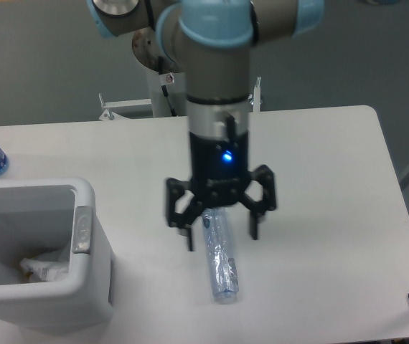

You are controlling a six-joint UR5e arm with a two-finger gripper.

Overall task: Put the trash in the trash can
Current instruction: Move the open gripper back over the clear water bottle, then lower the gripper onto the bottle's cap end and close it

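Arm poised over the bottle on the white counter point(319, 165).
The trash can point(82, 287) stands at the counter's left with the crumpled wrapper point(43, 266) inside; the gripper point(221, 231) has its jaws spread wide high above the clear bottle point(220, 259), which lies flat mid-counter.
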